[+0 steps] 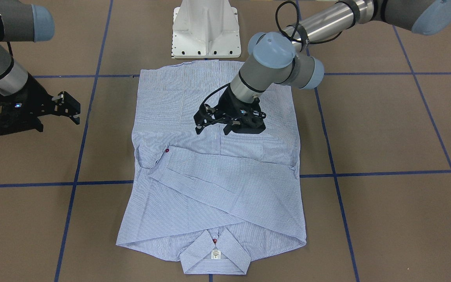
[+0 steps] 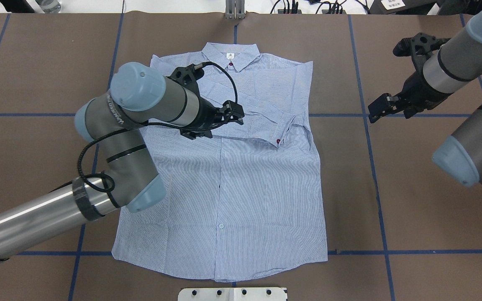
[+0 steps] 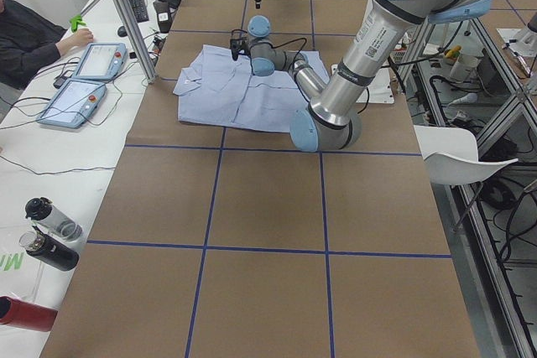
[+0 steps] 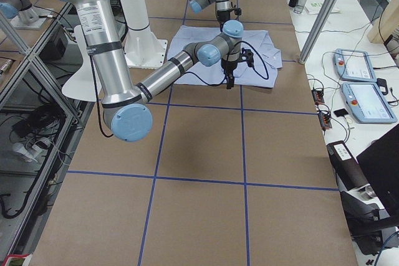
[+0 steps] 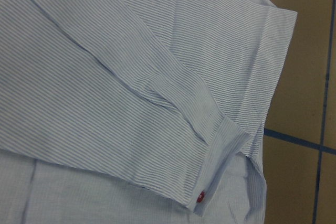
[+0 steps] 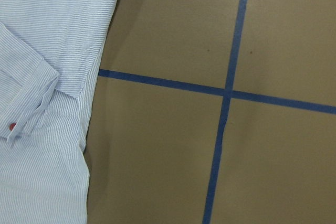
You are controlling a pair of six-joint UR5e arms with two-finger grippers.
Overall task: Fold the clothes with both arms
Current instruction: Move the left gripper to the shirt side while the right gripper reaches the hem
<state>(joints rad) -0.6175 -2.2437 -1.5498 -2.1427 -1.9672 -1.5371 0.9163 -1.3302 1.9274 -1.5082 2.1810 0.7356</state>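
The pinstriped shirt [image 1: 217, 188] [image 2: 241, 188] lies flat and front up on the brown table. Its collar points away from the robot's base. Both sleeves are folded across the chest, and one cuff with a red button [image 5: 200, 196] ends near the shirt's right edge. My left gripper [image 1: 212, 129] [image 2: 237, 115] hovers open over the chest just below the folded sleeves, holding nothing. Off the cloth, beside the shirt's right edge, my right gripper [image 1: 71, 107] [image 2: 373, 112] is open and empty above bare table. The right wrist view shows the shirt edge [image 6: 42, 24] and tape lines, with no fingers in it.
The white pedestal base [image 1: 206, 31] [image 2: 232, 294] stands at the shirt's hem end. Blue tape lines [image 6: 226, 93] grid the table. A side bench holds tablets [image 3: 80, 81] and bottles [image 3: 50, 232], with a person [image 3: 25, 39] seated there.
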